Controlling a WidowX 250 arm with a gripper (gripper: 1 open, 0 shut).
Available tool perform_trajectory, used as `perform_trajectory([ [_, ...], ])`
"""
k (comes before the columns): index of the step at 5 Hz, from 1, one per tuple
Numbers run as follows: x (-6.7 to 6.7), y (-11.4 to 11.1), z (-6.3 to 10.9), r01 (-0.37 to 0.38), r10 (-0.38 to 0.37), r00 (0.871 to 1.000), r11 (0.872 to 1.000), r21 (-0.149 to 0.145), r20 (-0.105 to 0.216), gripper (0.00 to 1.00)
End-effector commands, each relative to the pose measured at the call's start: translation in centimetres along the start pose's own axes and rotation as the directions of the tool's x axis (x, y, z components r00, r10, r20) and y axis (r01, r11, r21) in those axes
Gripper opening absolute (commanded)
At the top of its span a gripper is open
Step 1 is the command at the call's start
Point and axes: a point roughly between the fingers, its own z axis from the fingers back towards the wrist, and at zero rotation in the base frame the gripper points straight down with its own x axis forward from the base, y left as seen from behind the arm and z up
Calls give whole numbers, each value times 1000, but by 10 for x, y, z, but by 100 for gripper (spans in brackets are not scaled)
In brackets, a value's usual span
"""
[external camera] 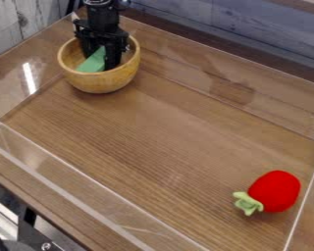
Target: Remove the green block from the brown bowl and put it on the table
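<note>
The brown bowl (99, 78) sits at the far left of the table (186, 127). The green block (89, 62) lies tilted inside it, its left part showing. My black gripper (109, 61) reaches straight down into the bowl with its fingers drawn together on the block's right part. The fingertips and that part of the block are hidden behind the fingers and the bowl's wall.
A red strawberry toy (271, 191) with green leaves lies near the right front corner. Low clear plastic walls (68, 186) run around the tabletop's edges. A grey plank wall stands behind.
</note>
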Motion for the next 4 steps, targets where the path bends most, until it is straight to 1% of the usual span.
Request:
perform_trajectory([
  [1, 3, 0, 32, -6, 5, 998, 1000, 4, 69, 0],
  [3, 3, -3, 51, -16, 16, 995, 1000, -5, 103, 0],
  [4, 2, -4, 62, -20, 21, 992, 1000, -10, 124, 0],
])
